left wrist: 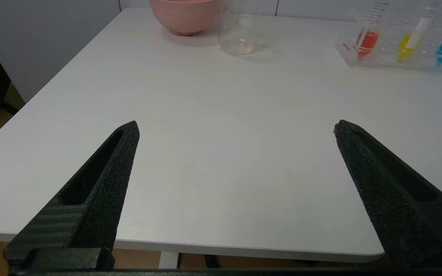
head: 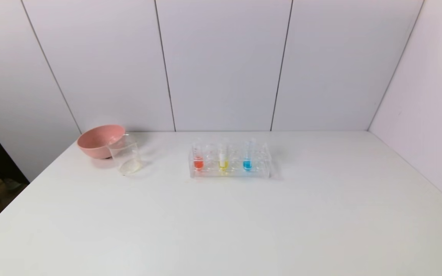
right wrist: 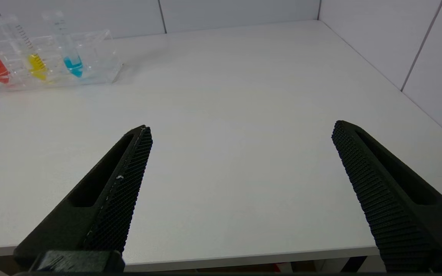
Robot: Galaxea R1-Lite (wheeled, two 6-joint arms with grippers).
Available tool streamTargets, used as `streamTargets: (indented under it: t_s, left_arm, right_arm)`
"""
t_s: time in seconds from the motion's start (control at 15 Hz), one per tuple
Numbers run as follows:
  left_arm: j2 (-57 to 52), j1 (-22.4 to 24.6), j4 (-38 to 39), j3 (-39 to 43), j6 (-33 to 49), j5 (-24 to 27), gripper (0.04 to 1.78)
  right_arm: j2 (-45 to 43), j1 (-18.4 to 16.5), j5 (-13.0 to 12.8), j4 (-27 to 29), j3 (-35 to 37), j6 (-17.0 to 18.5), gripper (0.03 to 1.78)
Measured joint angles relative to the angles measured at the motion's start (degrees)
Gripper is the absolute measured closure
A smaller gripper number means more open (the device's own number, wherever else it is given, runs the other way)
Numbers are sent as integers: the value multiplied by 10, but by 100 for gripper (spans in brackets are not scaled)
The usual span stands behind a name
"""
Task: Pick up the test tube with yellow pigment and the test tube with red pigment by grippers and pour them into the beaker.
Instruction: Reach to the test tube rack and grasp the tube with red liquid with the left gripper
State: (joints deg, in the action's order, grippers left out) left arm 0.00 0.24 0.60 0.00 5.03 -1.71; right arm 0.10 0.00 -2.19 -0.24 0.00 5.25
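Clear rectangular tube rack holds red-liquid tube, yellow-liquid tube, blue-liquid tube; clear glass beaker at 9 o'clock of rack, touching pink round bowl. Left gripper and right gripper both spread apart, empty, at near table edge.

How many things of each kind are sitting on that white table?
Test tubes: 3, red, yellow, blue
Tube rack: 1
Beaker: 1
Pink bowl: 1
Total: 6

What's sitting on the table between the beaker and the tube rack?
Nothing: in the head view, bare white table separates the beaker from the tube rack.
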Motion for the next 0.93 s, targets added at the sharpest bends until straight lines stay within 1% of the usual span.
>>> streamTargets:
  t_s: [0.33, 0.47, 0.93]
  left_arm:
    - [0, 0, -1, 0, -2, 1, 5]
    - [0, 0, -3, 0, -19, 3, 5]
    - [0, -3, -5, 0, -16, 1, 4]
  right_arm:
    - [0, 0, 0, 0, 0, 0, 10]
    - [0, 0, 0, 0, 0, 0, 10]
    - [0, 0, 0, 0, 0, 0, 10]
